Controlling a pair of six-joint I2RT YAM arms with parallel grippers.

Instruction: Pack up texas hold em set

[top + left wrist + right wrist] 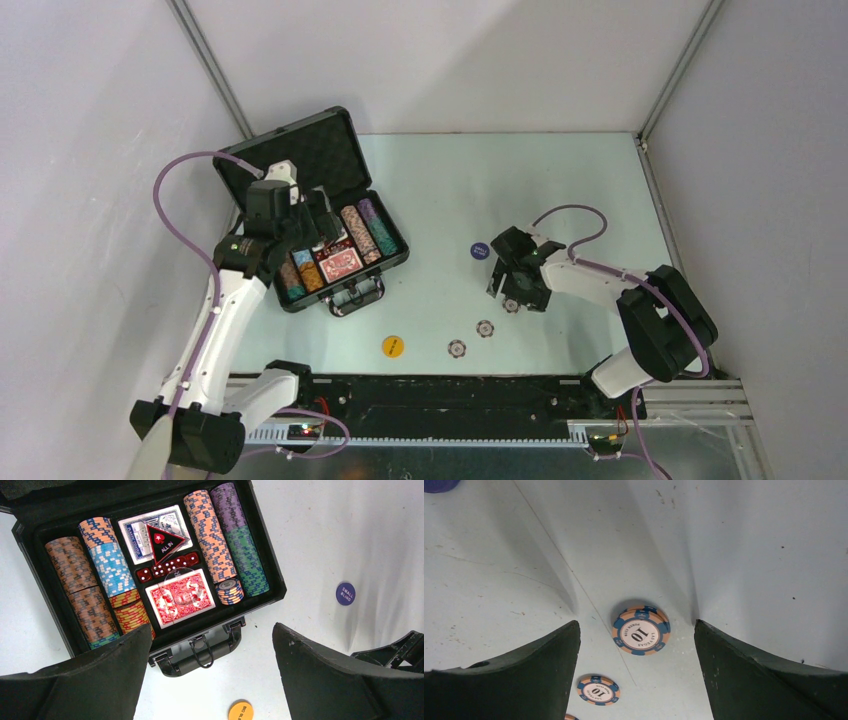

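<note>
The black case (300,150) lies open at the left, its foam slots (210,622) full of striped chip rows (215,535), a red deck (182,600), a blue deck (137,540) and red dice (167,567). My left gripper (303,222) hovers open over the case, holding nothing (212,630). My right gripper (510,287) is open and low over a loose "10" chip (641,630), which lies between its fingers (636,625), untouched. Two more chips (485,328) (457,348) lie on the table. A yellow disc (393,346) and a blue disc (480,251) also lie loose.
Grey walls close in the table on the left, back and right. The arm bases and a black rail (450,400) run along the near edge. In the left wrist view the right arm (395,652) shows at the lower right.
</note>
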